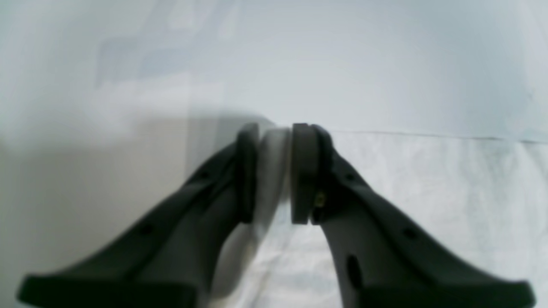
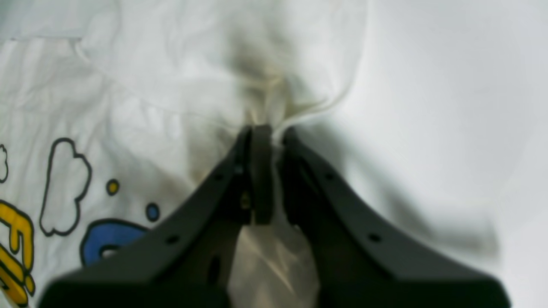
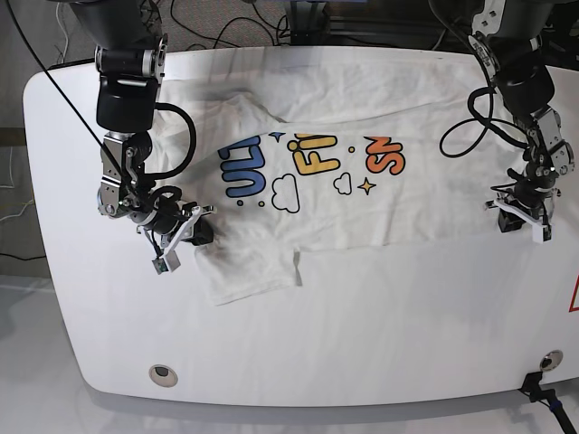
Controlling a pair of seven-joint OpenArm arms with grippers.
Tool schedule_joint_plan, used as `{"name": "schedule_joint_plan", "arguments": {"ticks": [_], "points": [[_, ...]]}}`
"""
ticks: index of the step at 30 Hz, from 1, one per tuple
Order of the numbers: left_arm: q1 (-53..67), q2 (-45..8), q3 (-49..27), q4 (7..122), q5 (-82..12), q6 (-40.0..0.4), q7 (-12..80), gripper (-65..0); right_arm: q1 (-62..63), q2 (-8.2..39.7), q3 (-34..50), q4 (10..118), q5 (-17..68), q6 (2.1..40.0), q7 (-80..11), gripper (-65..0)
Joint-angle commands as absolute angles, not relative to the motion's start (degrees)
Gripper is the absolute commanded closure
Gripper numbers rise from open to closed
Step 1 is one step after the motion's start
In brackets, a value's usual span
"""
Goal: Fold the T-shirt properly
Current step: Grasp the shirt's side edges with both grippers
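White tabletop with rounded corners [image 3: 362, 344], white cotton T-shirt with cartoon print [image 3: 416, 199] spread across it, black left gripper [image 1: 275, 171] and black right gripper [image 2: 276, 171] each pinching T-shirt fabric, at opposite sides.

white T-shirt [image 3: 407, 208] spread sideways over white desk [image 3: 298, 362], cartoon print facing up, one sleeve [image 3: 244, 271] sticking out toward the near edge; right end effector [image 3: 192, 246] at shirt near that sleeve, left end effector [image 3: 525, 224] at a near corner
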State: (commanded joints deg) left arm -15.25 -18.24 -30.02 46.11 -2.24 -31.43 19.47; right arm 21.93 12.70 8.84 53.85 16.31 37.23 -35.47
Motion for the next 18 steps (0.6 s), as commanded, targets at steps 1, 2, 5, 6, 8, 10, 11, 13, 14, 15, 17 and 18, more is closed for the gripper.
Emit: {"name": "schedule_joint_plan", "arguments": {"ticks": [1, 2, 5, 6, 8, 10, 11, 13, 14, 15, 17, 18], "points": [[-15.3, -18.2, -30.1, 46.1, -2.3, -31.4, 19.5, -7.3, 21.9, 12.7, 8.8, 53.8, 16.3, 37.2, -35.5, 0.0], [-15.4, -18.2, -30.1, 46.2, -2.3, -31.4, 19.5, -7.3, 21.9, 12.7, 8.8, 53.8, 16.3, 37.2, -35.5, 0.0], [-15.2, -18.0, -32.1, 50.6, -2.3, -31.4, 19.6, -7.2, 21.9, 12.7, 8.8, 53.9, 16.7, 37.2, -35.5, 0.0], [-15.1, -17.8, -33.2, 52.5, -2.3, -31.4, 19.8, -7.2, 21.9, 12.7, 8.9, 54.0, 16.7, 37.2, -35.5, 0.0], [-14.2, -16.5, -33.9, 55.0, -2.3, -31.4, 19.8, -7.2, 22.1, 12.7, 9.0, 54.8, 16.7, 37.1, -35.5, 0.0], [-14.0, -16.4, -33.9, 57.5, -2.3, -31.4, 19.8, -7.2, 22.1, 12.7, 9.1, 57.3, 16.7, 37.1, -35.5, 0.0], [-14.0, -16.3, -33.9, 58.9, -2.3, -31.4, 19.8, -7.2, 22.1, 12.7, 9.1, 58.5, 16.7, 37.1, -35.5, 0.0], [-13.9, -16.3, -33.9, 60.5, -2.3, -31.4, 19.8, -7.2, 22.0, 12.8, 9.1, 60.0, 16.7, 37.1, -36.2, 0.0], [-13.9, -16.3, -33.9, 61.1, -2.3, -31.4, 19.8, -7.2, 22.0, 13.0, 9.1, 60.8, 16.7, 37.1, -37.4, 0.0], [-13.9, -16.3, -33.9, 61.8, -2.3, -31.4, 19.8, -6.3, 22.1, 13.1, 9.2, 61.6, 16.7, 37.1, -38.5, 0.0], [-13.9, -16.3, -33.9, 63.4, -2.3, -31.5, 19.8, 0.0, 22.0, 13.1, 9.2, 64.7, 16.7, 37.1, -40.0, 0.0], [-13.9, -16.3, -33.9, 64.0, -2.3, -31.5, 19.8, 0.0, 21.8, 13.1, 9.2, 66.2, 16.7, 37.1, -40.8, 0.0]]}}
